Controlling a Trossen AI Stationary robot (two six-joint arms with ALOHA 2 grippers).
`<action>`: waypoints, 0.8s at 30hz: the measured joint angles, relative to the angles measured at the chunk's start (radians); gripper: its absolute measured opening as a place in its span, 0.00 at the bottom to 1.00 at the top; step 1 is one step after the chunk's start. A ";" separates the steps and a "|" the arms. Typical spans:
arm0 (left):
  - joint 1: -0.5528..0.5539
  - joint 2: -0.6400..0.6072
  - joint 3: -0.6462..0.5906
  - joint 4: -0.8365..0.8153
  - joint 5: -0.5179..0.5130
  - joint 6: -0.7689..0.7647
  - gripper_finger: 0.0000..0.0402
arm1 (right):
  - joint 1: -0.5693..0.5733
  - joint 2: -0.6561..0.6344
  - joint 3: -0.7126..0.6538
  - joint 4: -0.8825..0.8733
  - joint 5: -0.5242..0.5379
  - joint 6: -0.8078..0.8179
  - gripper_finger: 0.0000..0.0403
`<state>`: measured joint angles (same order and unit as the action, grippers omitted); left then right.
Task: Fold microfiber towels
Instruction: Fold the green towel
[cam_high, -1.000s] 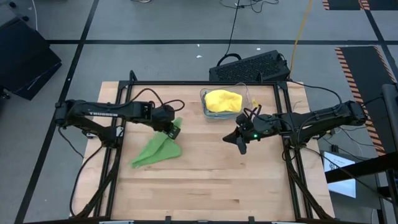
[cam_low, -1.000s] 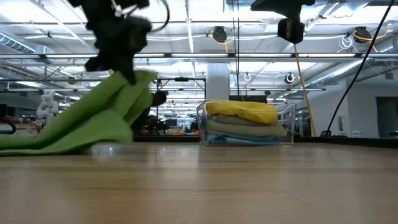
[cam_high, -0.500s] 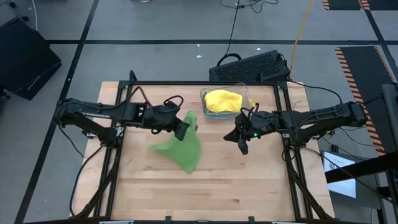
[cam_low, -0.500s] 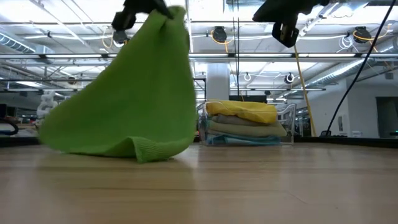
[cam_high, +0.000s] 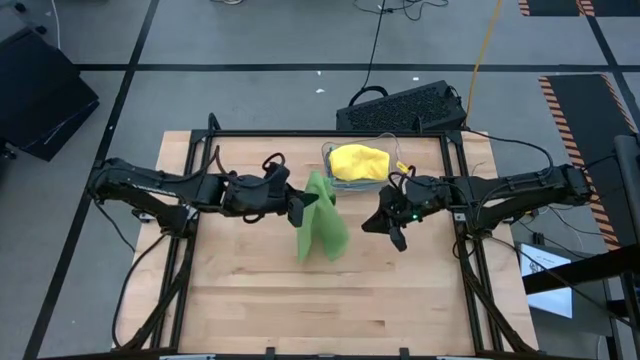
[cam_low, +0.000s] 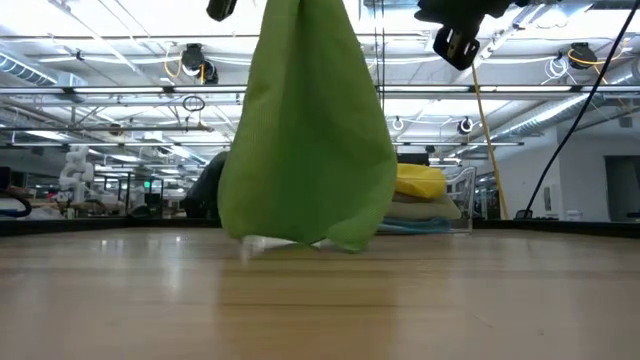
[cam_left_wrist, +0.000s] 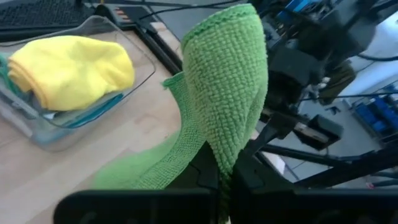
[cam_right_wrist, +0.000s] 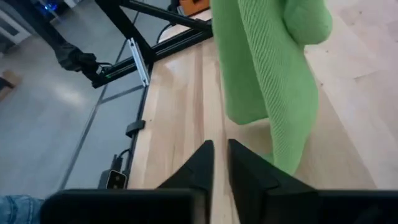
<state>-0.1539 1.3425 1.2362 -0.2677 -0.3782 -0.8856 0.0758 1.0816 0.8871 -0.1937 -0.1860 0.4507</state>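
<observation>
one bright green towel is up in the air, pinched by a top corner in the left gripper, fingers clamped together on the cloth. it hangs straight down from the pinch as a loose, tapering drape, narrow at the top and flaring wider below, with soft vertical folds; the looped microfiber weave shows clearly in the left wrist view. in the low view the lower hem sits right at the wooden table, touching or just above, cannot tell which.

right gripper hovers above the table on the far side of the hanging towel from the left gripper, near it but apart; its fingers stand nearly together with a thin gap, holding nothing.

just beyond the left gripper's tips, toward the back edge, sits a clear plastic bin with a folded stack: yellow towel on top, grey and light blue layers under it.
</observation>
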 joint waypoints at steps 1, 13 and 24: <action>-0.001 0.000 0.000 0.015 0.000 0.001 0.02 | -0.005 -0.001 0.000 0.000 0.001 0.001 0.12; -0.026 0.000 0.000 0.240 -0.016 0.128 0.01 | -0.011 -0.001 0.000 0.249 0.163 0.079 0.45; -0.010 0.000 0.000 0.341 0.149 0.259 0.01 | 0.006 0.009 0.124 0.269 0.301 0.129 0.47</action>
<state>-0.1642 1.3422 1.2362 0.0731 -0.2293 -0.6263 0.0822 1.0906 1.0110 0.0755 0.1148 0.5795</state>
